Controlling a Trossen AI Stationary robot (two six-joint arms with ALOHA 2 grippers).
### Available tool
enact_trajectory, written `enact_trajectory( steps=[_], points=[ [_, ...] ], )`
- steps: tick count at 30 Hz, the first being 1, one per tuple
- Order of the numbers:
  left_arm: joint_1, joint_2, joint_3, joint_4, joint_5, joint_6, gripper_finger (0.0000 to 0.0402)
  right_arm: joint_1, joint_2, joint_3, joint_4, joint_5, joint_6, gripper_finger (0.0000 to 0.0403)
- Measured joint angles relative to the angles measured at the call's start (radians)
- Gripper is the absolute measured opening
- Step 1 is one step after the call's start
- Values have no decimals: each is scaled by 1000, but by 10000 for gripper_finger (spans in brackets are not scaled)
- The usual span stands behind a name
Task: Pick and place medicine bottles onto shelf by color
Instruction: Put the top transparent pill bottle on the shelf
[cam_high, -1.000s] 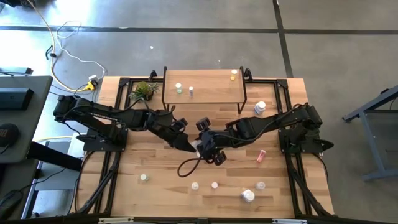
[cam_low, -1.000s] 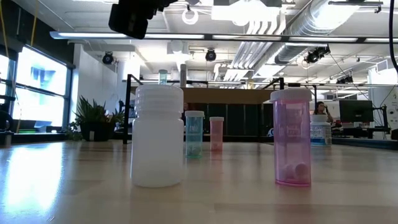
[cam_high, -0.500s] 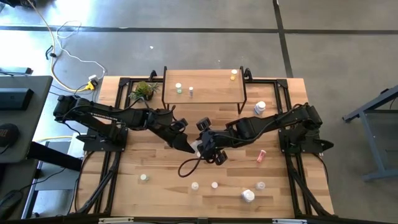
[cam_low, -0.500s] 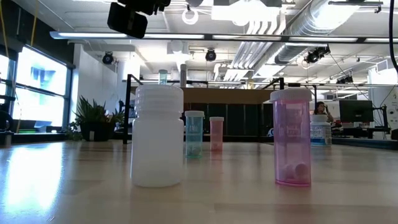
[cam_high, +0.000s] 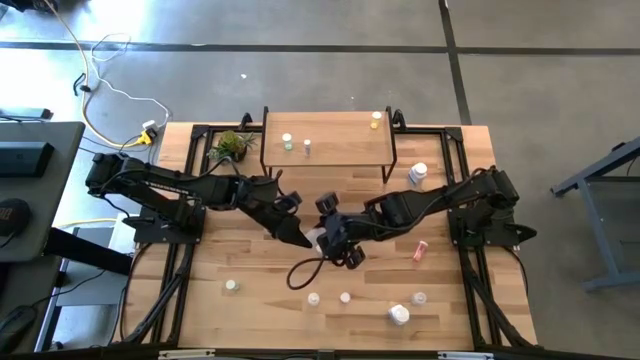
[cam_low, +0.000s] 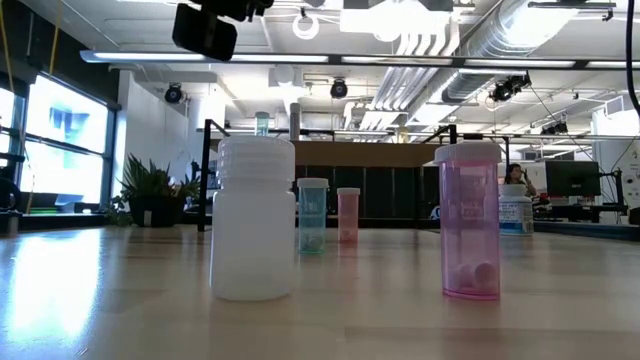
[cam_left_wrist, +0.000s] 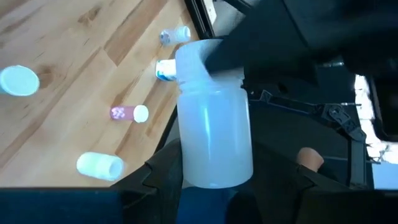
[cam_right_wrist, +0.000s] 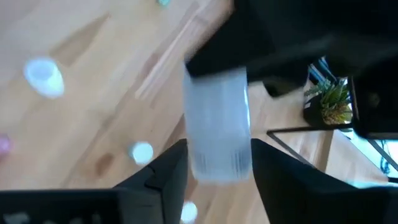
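Note:
Above the middle of the table a white medicine bottle (cam_high: 318, 238) hangs between both grippers. My left gripper (cam_high: 303, 234) is shut on its base end; my right gripper (cam_high: 333, 241) stands open, its fingers on either side of the ribbed cap end (cam_right_wrist: 217, 163). The shelf (cam_high: 325, 160) stands at the far edge with three small bottles on it, such as one at the right (cam_high: 376, 118). Other bottles stand or lie on the near half of the table, among them a pink one (cam_high: 420, 250) and a white one (cam_high: 399, 314). My left gripper pinches the white bottle's body near its base (cam_left_wrist: 214, 168) between its two fingers. The fingers come slanting down from the table's left, along the bottle's length. The bottle is lifted clear of the table, its cap end (cam_left_wrist: 208, 62) pointing away toward my right gripper.
A small green plant (cam_high: 232, 145) stands left of the shelf. A larger white bottle (cam_high: 418, 173) stands at the shelf's right. Black frame rails (cam_high: 180, 280) run along the table's sides. In the low view a white bottle (cam_low: 255, 220) and a pink bottle (cam_low: 468, 225) stand close.

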Motion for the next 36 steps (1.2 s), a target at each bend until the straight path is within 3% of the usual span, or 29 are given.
enact_trajectory(
  steps=[9,21,30,36],
  points=[
    [1,0,0,-11,-15,126,149,25,-18,0,-17,54,240,222],
    [33,0,0,5,-80,439,149,15,-96,0,-31,185,677,224],
    [75,0,0,66,-136,699,149,-65,-140,0,6,192,1103,224],
    [87,0,0,88,-211,830,149,-124,-162,0,7,165,1210,224]
  ],
)
